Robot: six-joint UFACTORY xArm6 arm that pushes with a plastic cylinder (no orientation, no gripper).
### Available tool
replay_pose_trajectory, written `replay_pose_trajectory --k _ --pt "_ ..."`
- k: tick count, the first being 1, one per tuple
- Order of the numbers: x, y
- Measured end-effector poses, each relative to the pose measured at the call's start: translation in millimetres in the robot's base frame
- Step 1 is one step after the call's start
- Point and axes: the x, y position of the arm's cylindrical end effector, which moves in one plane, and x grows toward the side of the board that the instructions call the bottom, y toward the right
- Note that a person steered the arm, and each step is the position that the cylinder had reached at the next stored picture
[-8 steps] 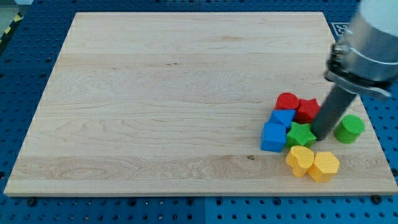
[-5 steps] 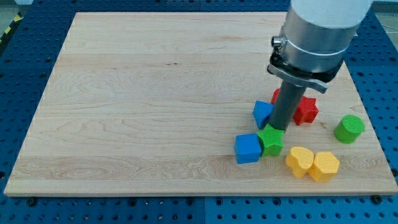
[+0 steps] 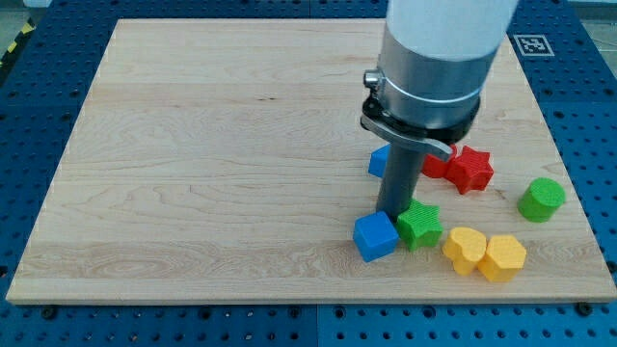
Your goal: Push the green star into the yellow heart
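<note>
- One view only, the camera view, showed my tip (image 3: 389,215) resting on the wooden board (image 3: 193,145), wedged at the upper-left edge of the green star (image 3: 419,224) and just above the blue cube (image 3: 374,236).
- The rod carried no claw, so nothing was grasped or released; it stood as a bare pusher against the star.
- The green star lay just left of the yellow heart (image 3: 466,248), near it or barely touching; which, I could not tell.
- Judged progress: nearly done, a short push toward the view's lower right remaining.
- Count: two yellow blocks, the heart and a yellow hexagon (image 3: 503,257); two green, the star and a green cylinder (image 3: 541,199); two blue, the cube and a blue block (image 3: 378,160) half hidden behind the rod; two red, a red star (image 3: 470,169) and a red block (image 3: 436,166) mostly hidden.
</note>
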Motion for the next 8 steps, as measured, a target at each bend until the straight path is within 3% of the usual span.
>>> replay_pose_trajectory --k 4,6,8 --pt "10 1" --pt "10 34" --pt "-10 31"
